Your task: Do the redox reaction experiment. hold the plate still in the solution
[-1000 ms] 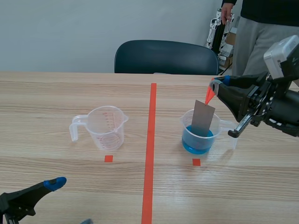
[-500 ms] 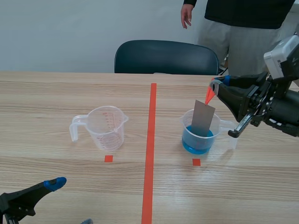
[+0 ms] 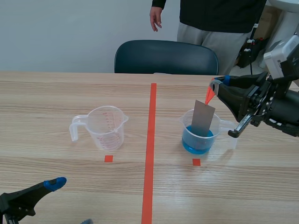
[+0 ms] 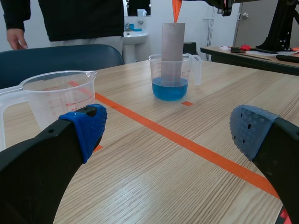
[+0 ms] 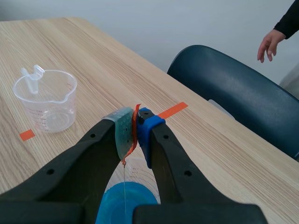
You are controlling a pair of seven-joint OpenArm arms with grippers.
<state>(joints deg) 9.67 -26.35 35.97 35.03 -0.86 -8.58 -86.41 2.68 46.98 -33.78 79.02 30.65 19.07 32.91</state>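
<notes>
A grey metal plate (image 3: 202, 118) stands tilted in a clear beaker (image 3: 200, 133), its lower end in blue solution (image 3: 196, 141). An orange tab (image 3: 210, 95) tops the plate, and my right gripper (image 3: 214, 86) is shut on that tab from the right. The right wrist view shows the tab (image 5: 135, 128) pinched between the pads, the plate edge-on (image 5: 124, 186) below, and the solution (image 5: 124, 205) underneath. My left gripper (image 3: 70, 201) rests open and empty at the table's near left. In its view the plate (image 4: 173, 46) and beaker (image 4: 171, 77) lie far ahead.
An empty clear measuring cup (image 3: 106, 127) stands left of the orange tape line (image 3: 150, 140). A dark chair (image 3: 166, 57) is at the far edge, with a person (image 3: 219, 18) standing behind it, one hand (image 3: 154, 17) hanging down.
The person behind the table has walked to the left. Both arms, the plate and the beaker have stayed put.
</notes>
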